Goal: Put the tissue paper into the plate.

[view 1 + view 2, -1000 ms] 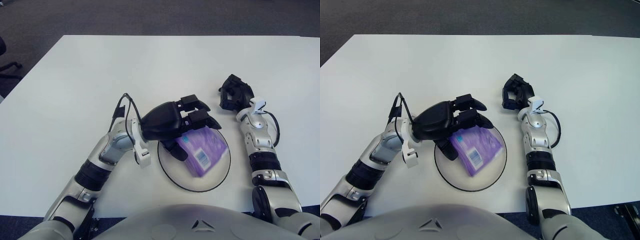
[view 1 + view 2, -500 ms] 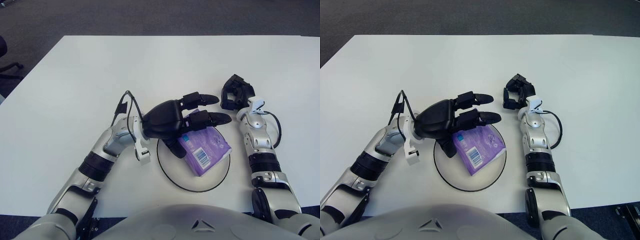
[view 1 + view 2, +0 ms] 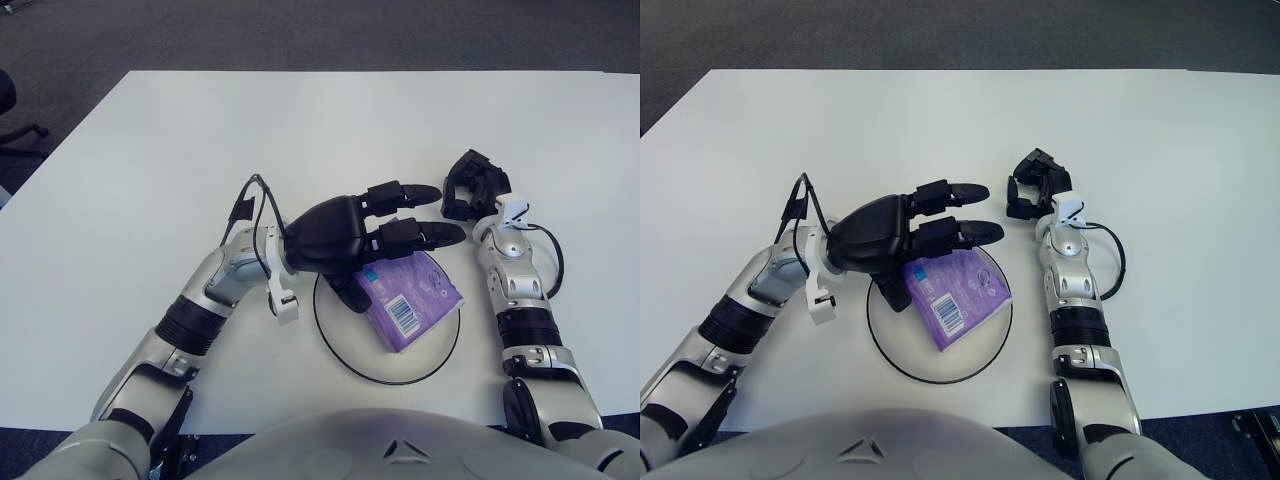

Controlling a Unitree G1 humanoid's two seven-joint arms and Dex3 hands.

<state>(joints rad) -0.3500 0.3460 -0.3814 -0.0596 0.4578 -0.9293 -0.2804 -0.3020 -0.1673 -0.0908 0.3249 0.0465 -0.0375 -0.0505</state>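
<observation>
A purple tissue packet (image 3: pixel 410 303) lies tilted in the round white plate with a black rim (image 3: pixel 432 357), near the table's front edge. My left hand (image 3: pixel 372 245) hovers just above the packet's left end, fingers spread straight toward the right, holding nothing. Its thumb reaches down beside the packet's left side. My right hand (image 3: pixel 470 188) shows to the right of the plate, on the white table (image 3: pixel 300 140), with its fingers curled and nothing in them.
The white table stretches wide to the back, left and right. A dark carpeted floor (image 3: pixel 300 30) lies beyond its far edge. A black cable loops at my left wrist (image 3: pixel 250 205).
My left hand's fingers opened off the tissue packet, which stayed tilted in the plate. The hand then stayed in about the same place. The right hand stayed still.
</observation>
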